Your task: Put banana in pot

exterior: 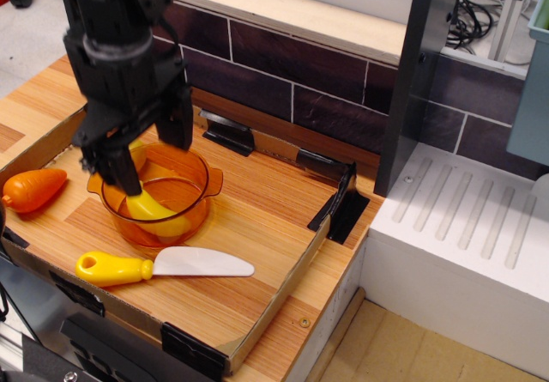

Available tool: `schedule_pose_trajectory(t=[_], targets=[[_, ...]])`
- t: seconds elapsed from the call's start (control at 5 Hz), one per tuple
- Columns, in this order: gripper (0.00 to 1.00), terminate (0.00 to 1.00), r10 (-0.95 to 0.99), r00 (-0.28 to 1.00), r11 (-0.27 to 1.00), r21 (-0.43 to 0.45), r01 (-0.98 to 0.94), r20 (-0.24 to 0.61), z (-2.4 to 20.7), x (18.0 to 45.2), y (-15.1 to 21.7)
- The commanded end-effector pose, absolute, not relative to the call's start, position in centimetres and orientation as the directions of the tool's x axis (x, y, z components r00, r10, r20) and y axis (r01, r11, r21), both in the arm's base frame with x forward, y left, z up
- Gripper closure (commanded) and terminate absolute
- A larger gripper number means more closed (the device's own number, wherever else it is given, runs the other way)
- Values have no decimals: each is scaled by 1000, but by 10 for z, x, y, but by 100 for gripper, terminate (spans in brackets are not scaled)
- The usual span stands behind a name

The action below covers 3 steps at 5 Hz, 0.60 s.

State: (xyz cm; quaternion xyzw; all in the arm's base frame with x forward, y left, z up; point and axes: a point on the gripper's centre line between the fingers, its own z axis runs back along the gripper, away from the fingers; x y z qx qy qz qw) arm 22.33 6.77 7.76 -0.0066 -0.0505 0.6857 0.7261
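The translucent orange pot (184, 215) stands at the left of the wooden tray. The yellow banana (154, 209) lies inside the pot on its bottom. My black gripper (147, 152) hangs just above the pot with its fingers (118, 169) spread apart and nothing between them. A bit of pale yellow shows behind the left finger at the pot's rim.
An orange toy carrot (33, 189) lies left of the pot. A toy knife (159, 266) with a yellow handle and white blade lies in front of it. The wooden tray (257, 300) has a raised cardboard rim with black corner clips. A white drainboard (467, 227) stands at the right.
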Motion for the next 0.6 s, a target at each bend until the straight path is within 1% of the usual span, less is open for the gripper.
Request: schedule_pose_trajectory(t=[0.0,0.2,0.4], targets=[[0,0,992,83,91,-84,-992,91,128,241,70],[0,0,992,83,91,-84,-992,91,128,241,70],[0,100,992,83,91,-84,-992,91,128,241,70]])
